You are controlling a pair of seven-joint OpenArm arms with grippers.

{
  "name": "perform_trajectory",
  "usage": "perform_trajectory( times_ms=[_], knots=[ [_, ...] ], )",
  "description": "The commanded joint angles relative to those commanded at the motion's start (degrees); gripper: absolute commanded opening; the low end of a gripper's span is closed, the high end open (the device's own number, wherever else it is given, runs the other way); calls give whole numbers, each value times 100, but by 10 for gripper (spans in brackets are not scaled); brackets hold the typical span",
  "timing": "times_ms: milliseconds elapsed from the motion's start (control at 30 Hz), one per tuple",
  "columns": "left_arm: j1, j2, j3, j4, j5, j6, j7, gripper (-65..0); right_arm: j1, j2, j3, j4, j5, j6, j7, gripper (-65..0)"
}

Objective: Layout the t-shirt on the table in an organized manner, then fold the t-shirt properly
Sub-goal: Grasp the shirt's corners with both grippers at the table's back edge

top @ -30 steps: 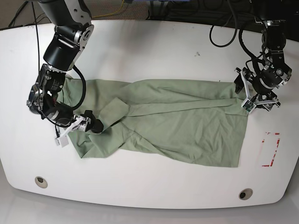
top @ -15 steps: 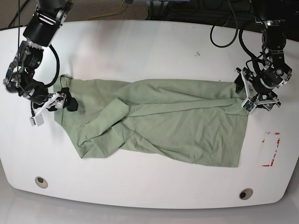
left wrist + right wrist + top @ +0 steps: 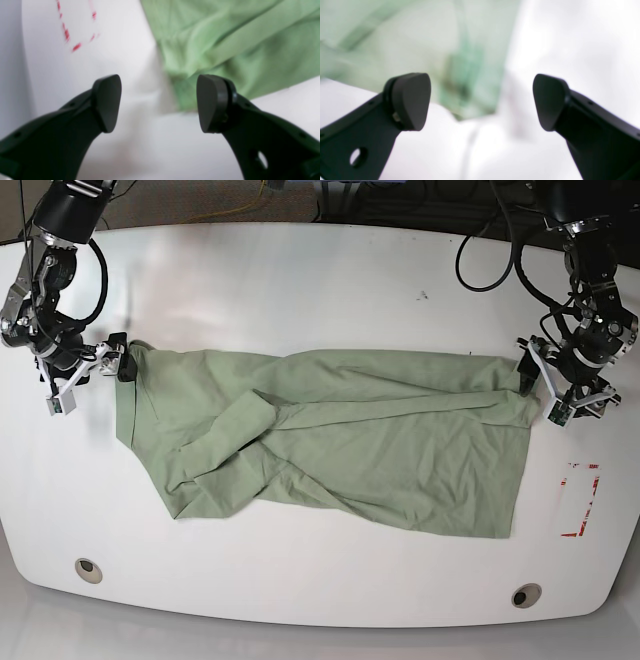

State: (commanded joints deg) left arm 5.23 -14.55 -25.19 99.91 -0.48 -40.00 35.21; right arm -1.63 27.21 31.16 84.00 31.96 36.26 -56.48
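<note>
Folded edge of the pale green T-shirt is running lengthwise between the two claws on the white tabletop, and we are finding its far corners lying just inward of the left gripper and the right gripper, each arm being nearer its own end, both claws standing wide with no cloth between the fingers. We are judging that a paired corner grasp is coming; blur is obscuring the right wrist view, and the upper arms are being cut off.
</note>
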Motion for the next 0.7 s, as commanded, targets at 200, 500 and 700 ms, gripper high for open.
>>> perform_trajectory(
  times_ms=[200, 500, 700],
  knots=[
    [9, 466, -237, 0, 0, 251, -932, -211, 0, -246, 0, 0, -730, 308, 202, -39],
    [35, 721, -229, -9, 0, 716, -1424, -209, -9, -536, 0, 0, -1064, 374, 360, -42],
    [18, 721, -237, -26, 0, 734, -1407, -206, -237, -615, 0, -9, -1187, 374, 756, -43]
  ],
)
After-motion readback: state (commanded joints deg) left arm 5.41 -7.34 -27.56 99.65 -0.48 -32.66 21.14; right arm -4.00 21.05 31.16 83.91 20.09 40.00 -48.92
